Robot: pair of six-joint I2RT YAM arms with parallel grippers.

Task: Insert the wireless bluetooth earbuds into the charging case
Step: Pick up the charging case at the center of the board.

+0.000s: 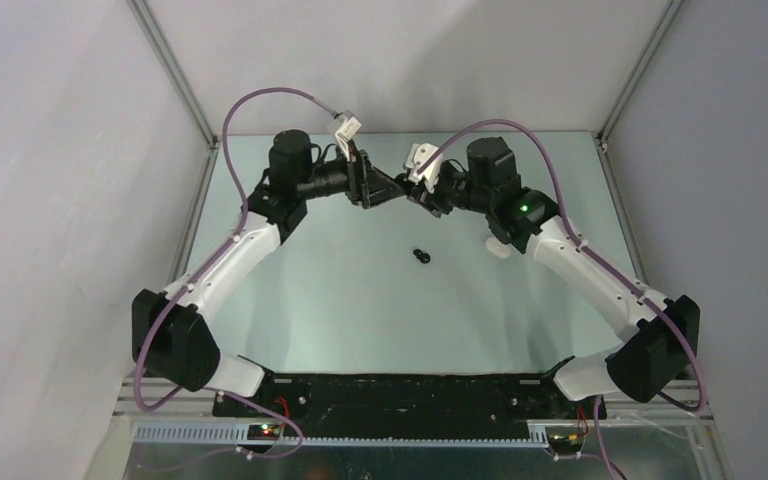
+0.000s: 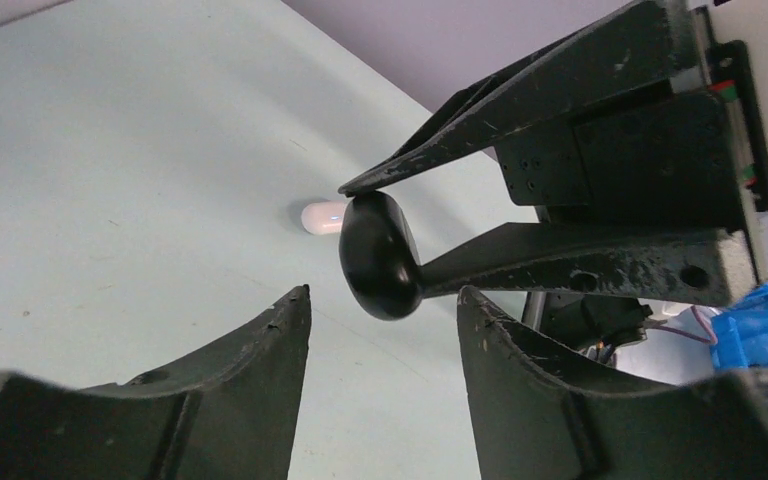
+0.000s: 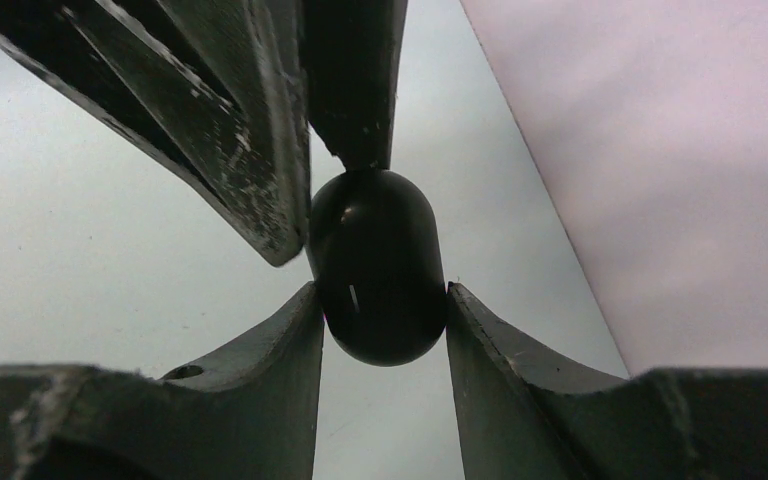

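Glossy black case [image 3: 378,265] right between the jaws of the right gripper [image 3: 380,290], and those jaws are matte black too, scuffed pale grey along the edges. Same worn, scratched black on the left gripper [image 2: 382,290]. Beyond its jaws there's a white case [image 2: 322,216] on the pale mint bench [image 2: 110,150]. Nearer than both sets of jaws, black earbuds [image 1: 421,256]. Purple cables [image 1: 260,97], white arm links [image 1: 240,255], one green light [image 1: 525,209].

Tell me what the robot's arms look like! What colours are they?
The left arm and right arm are smooth white tubes with chunky black joints. A purple cable loops along each. The right one has a tiny green light. The left end effector and right end effector have black, scratched, pointed fingers.
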